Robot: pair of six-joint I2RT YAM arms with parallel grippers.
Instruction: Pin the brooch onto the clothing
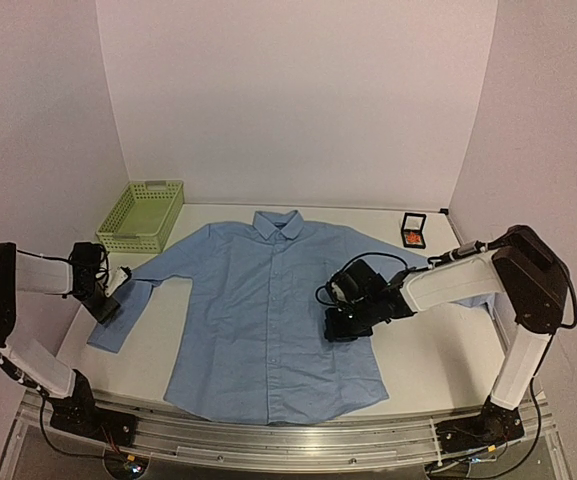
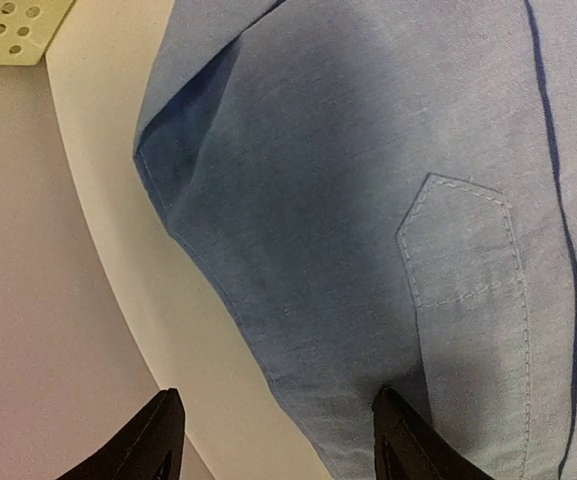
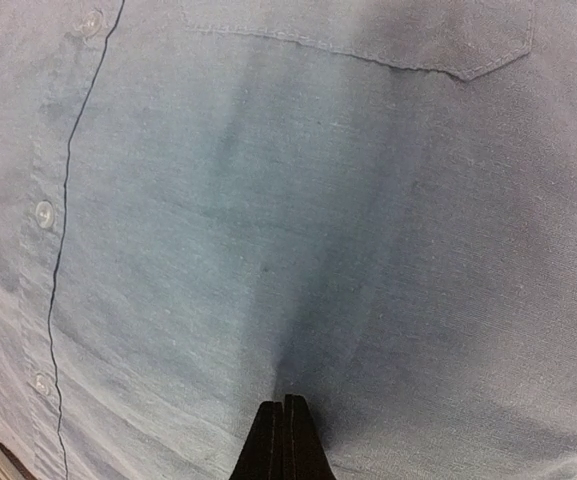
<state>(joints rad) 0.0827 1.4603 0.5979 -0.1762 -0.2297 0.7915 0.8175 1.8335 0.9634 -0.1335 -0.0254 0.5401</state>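
Nearest, a ribbed aluminium rail (image 1: 268, 432) along the front edge, with both arm bases bolted on. Beyond it, a flat, matte, off-white table (image 1: 438, 360), its straight left edge only looking bowed in the left wrist view.

Spread flat across most of that surface, collar away from the arms: the clothing (image 1: 258, 320), a light blue shirt of fine, slightly heathered weave, with a darker placket line, small pale buttons and neat pale stitching round a pointed cuff tab and a chest pocket.

Over the sleeve end on the left arm's side: the left gripper (image 2: 278, 445), black fingers standing well apart, straddling the sleeve's edge, gripping nothing.

On the shirt front, right of the placket and below the pocket: the right gripper (image 3: 284, 440), black fingers pressed tight together, tips down at the cloth, faint creases running toward them. A pinch of fabric between them: cannot tell.

Farther back on the right, just beyond the other sleeve and off the cloth: a small black square box (image 1: 413, 232), open-topped, with the brooch (image 1: 412, 238) inside, a tiny orange-red speck.

Far left, near the sleeve: a pale green plastic basket (image 1: 143, 213), rectangular, with perforated walls.

Behind everything, plain white walls (image 1: 298, 100) on three sides, smooth and matte.
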